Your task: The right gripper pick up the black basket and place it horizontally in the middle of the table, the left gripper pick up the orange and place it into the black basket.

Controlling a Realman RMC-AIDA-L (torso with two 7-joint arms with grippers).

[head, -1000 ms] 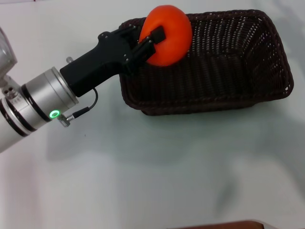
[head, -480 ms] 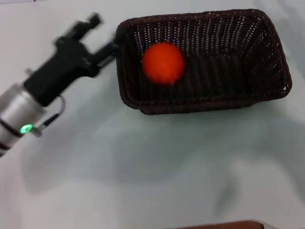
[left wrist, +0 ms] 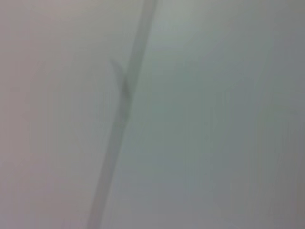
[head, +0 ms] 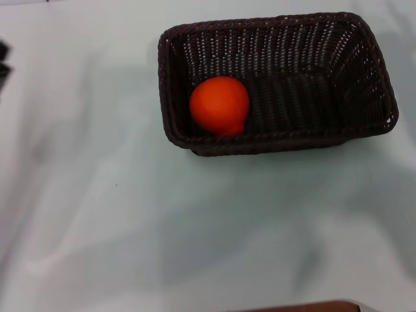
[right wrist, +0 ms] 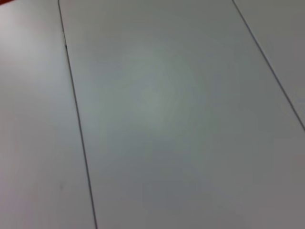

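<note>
The black basket (head: 338, 78) lies lengthwise across the far middle of the table (head: 195, 234) in the head view. The orange (head: 220, 105) rests inside it, at its left end against the near wall, with nothing touching it. My left gripper (head: 2, 60) shows only as two dark tips, set apart, at the left edge of the head view, far from the basket and holding nothing. My right gripper is out of view. Both wrist views show mostly pale, blank panels with seam lines.
A brown edge (head: 305, 307) runs along the table's near side at the bottom of the head view. Pale table surface lies to the left of the basket and in front of it.
My left gripper let go of the orange over the basket and pulled away to the left, almost out of the head view. The orange dropped and settled at the basket's left end.
</note>
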